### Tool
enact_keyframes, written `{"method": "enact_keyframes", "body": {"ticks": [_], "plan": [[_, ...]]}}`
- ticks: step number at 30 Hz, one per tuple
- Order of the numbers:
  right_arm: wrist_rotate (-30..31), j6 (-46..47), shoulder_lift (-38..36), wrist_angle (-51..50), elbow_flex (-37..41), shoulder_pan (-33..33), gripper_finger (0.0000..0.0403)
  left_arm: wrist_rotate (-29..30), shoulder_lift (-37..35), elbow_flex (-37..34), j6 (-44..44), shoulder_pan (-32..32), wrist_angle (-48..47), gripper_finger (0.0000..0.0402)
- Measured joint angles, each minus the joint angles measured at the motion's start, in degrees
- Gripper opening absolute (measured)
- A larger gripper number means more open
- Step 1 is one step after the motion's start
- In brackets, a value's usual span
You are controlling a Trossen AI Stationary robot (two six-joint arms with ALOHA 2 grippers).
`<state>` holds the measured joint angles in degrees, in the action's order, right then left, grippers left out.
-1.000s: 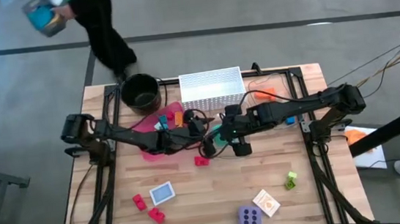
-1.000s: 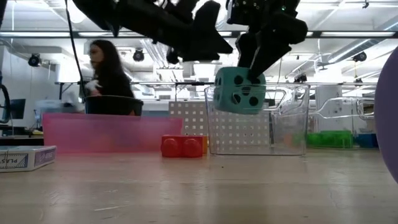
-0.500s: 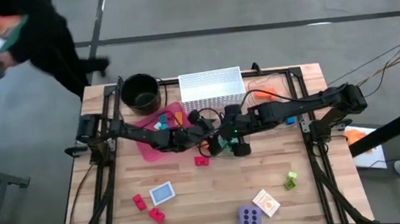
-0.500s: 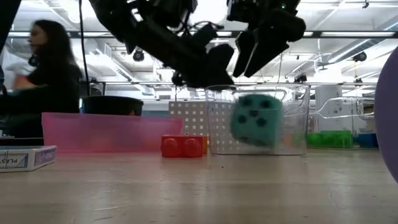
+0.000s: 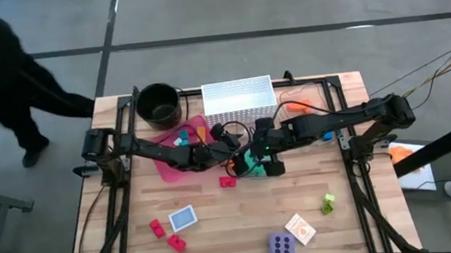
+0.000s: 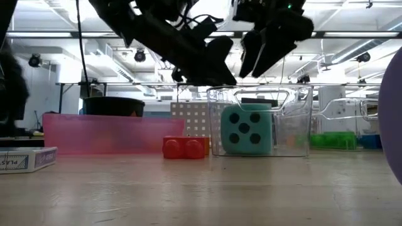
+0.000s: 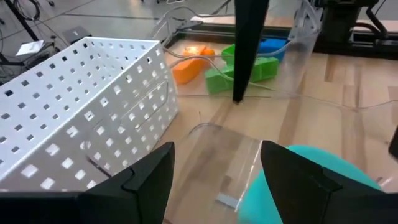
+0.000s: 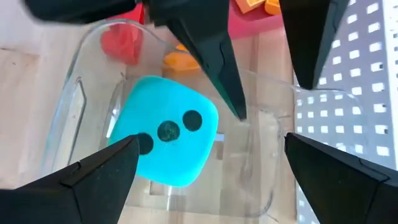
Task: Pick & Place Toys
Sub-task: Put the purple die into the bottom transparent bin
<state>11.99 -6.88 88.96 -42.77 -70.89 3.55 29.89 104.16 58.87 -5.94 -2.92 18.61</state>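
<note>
Teal die [image 6: 245, 130] now dropped, half-hidden under right end effector [image 5: 259, 158].

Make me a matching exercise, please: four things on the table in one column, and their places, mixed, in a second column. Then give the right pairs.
Things:
1. teal die
2. purple die
3. black pot
4. right gripper

Places:
A. table's near edge, beside a card
B. open, above the clear bin
C. inside the clear bin
D. far edge, left of the white basket

Pairs: 1-C, 2-A, 3-D, 4-B

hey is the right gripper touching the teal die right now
Apart. In the low view the right gripper hangs open, with clear space between it and the teal die, which rests inside the clear bin.
</note>
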Motion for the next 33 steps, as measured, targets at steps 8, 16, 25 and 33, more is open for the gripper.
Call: {"method": "enact_keyframes", "body": {"ticks": [8,16,25,33], "plan": [[-0.5,9.5,-8.2,-3.3,0.5,4.7,0.0398,0.0,-7.5,0.0,0.1,-0.5,-9.7,0.0243],[-0.4,24.9,-13.1,5.6,5.7,18.9,0.0398,0.0,-9.8,-0.2,-0.1,-1.0,-13.2,0.0243],[8.0,34.3,-7.5,22.0,11.0,35.0,0.0398,0.0,-9.6,-0.4,-2.1,-1.0,-13.1,0.0242],[15.7,43.4,5.2,12.4,-1.3,42.8,0.0398,0.0,-9.6,-0.4,-5.1,-1.7,-12.9,0.0242]]}}
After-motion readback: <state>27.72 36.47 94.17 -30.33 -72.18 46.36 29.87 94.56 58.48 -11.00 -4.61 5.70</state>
